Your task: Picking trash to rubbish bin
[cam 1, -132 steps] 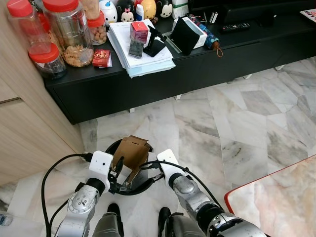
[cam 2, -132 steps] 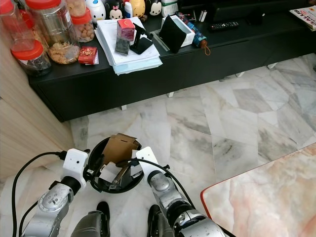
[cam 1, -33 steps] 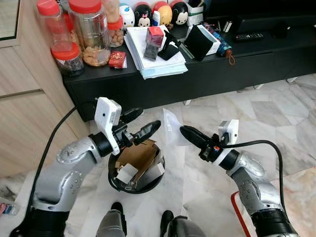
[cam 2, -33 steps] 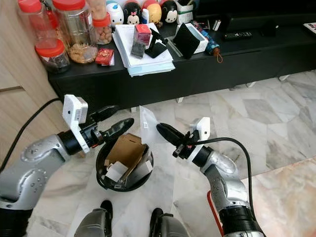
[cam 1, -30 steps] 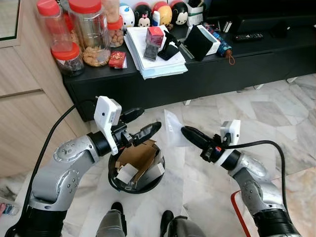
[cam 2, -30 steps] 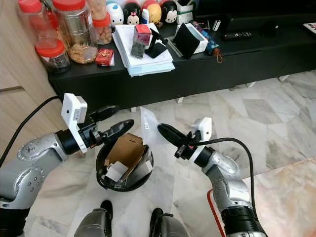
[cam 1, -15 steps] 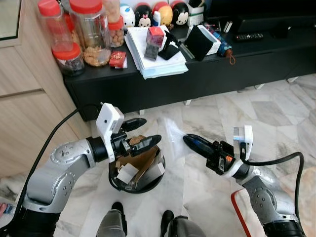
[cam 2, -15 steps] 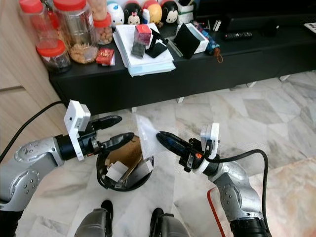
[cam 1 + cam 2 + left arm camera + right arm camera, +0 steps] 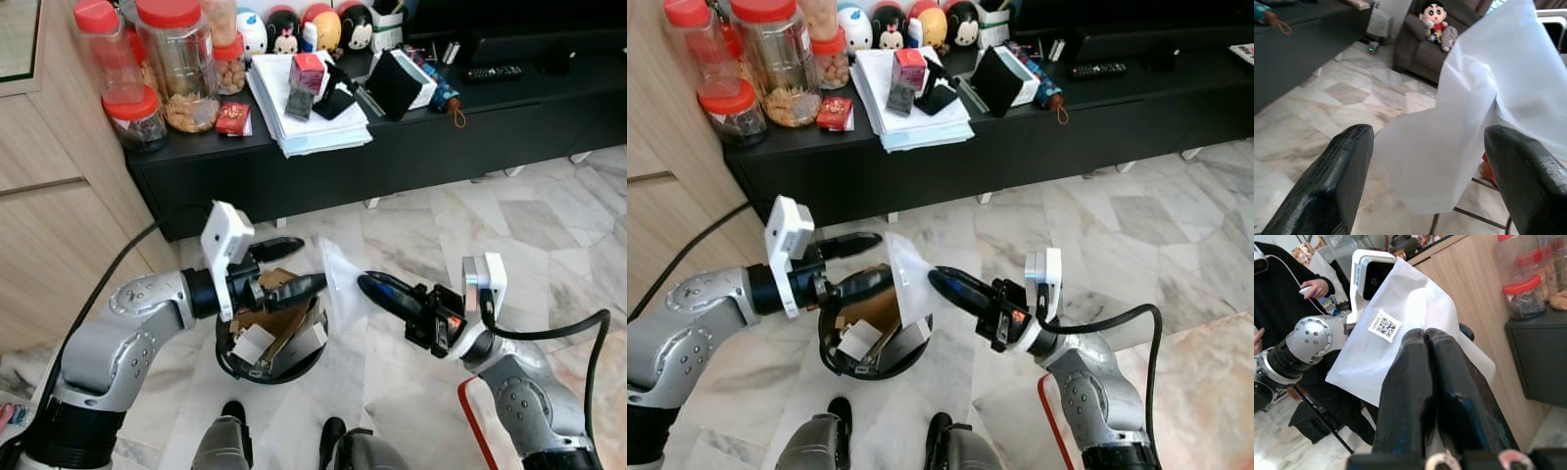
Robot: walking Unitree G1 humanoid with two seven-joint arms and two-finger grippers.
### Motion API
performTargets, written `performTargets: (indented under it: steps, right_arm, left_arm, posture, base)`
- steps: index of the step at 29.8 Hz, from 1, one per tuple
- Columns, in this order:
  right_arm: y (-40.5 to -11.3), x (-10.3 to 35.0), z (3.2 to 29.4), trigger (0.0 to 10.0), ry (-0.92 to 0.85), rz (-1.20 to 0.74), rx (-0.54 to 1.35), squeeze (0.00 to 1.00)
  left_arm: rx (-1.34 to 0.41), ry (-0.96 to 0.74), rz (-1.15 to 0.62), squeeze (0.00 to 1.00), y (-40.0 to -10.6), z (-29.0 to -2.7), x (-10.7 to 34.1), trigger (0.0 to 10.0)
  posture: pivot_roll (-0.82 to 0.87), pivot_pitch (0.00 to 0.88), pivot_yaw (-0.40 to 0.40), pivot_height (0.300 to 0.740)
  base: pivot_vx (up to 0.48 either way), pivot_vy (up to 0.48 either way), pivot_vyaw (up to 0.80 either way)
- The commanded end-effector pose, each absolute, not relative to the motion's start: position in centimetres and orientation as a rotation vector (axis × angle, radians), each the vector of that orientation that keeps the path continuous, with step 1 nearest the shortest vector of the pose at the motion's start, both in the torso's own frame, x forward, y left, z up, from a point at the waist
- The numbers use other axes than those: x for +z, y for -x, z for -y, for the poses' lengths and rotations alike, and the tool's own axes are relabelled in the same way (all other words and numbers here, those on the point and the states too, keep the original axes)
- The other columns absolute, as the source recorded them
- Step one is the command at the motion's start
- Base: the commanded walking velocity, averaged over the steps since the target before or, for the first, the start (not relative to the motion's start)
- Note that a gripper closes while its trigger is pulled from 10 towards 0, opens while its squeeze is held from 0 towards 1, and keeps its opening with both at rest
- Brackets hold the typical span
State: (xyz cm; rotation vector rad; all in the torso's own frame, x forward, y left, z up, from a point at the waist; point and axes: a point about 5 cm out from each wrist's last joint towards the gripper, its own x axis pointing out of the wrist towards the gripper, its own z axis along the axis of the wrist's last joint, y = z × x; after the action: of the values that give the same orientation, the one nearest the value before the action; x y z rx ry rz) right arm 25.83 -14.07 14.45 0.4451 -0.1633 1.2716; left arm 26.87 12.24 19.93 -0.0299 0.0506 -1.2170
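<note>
The right end effector has its two black fingers pressed together on a white plastic bag. The bag hangs in the air by the right rim of the bin. It has a small square code sticker on it.

The left end effector has its fingers apart. It is held over the bin, right beside the bag. In the left wrist view the bag sits between the two fingers, but they do not close on it.

The bin is black and round and stands on the marble floor. A brown cardboard box sticks out of it, with some white bits next to the box.

Behind the bin is a long black bench. On it are jars with red lids, a stack of papers, little toy figures and a remote.

A person in black shows in the right wrist view, holding something small.
</note>
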Motion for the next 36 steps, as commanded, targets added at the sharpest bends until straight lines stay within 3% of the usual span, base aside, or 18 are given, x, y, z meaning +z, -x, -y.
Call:
performTargets:
  steps: [1,8,9,11,12,36]
  right_arm:
    - [-25.45,14.76,13.87,10.0,-0.449,0.178,1.284,0.0]
    - [-25.31,14.98,13.58,10.0,-0.467,0.19,1.282,0.0]
    - [-25.32,15.0,13.59,10.0,-0.468,0.192,1.28,0.0]
    - [-25.34,15.02,13.59,10.0,-0.47,0.193,1.278,0.0]
    - [-25.34,15.01,13.59,10.0,-0.47,0.192,1.277,0.0]
    - [-25.46,14.61,13.19,10.0,-0.475,0.179,1.251,0.0]
  left_arm:
    - [-1.321,0.043,-0.093,0.0,-26.06,-11.42,19.65,10.0]
    - [-1.34,0.018,-0.116,0.0,-26.13,-11.43,19.3,9.9]
    - [-1.341,0.016,-0.116,0.0,-26.14,-11.41,19.29,7.5]
    - [-1.342,0.015,-0.116,0.0,-26.16,-11.4,19.29,7.5]
    - [-1.333,0.023,-0.114,0.0,-26.25,-11.38,19.32,0.0]
    - [-1.3,0.062,-0.078,0.0,-26.52,-11.12,19.78,0.0]
  posture:
    - [0.21,0.272,-0.099,0.74]
    - [0.2,0.271,-0.092,0.74]
    - [0.2,0.271,-0.093,0.74]
    - [0.2,0.271,-0.092,0.74]
    - [0.2,0.272,-0.092,0.74]
    - [0.2,0.272,-0.089,0.74]
  base:
    - [0.0,0.0,0.0]
    - [0.0,0.0,0.0]
    - [0.0,0.0,0.0]
    - [0.0,0.0,0.0]
    - [0.0,0.0,0.0]
    - [0.0,0.0,0.0]
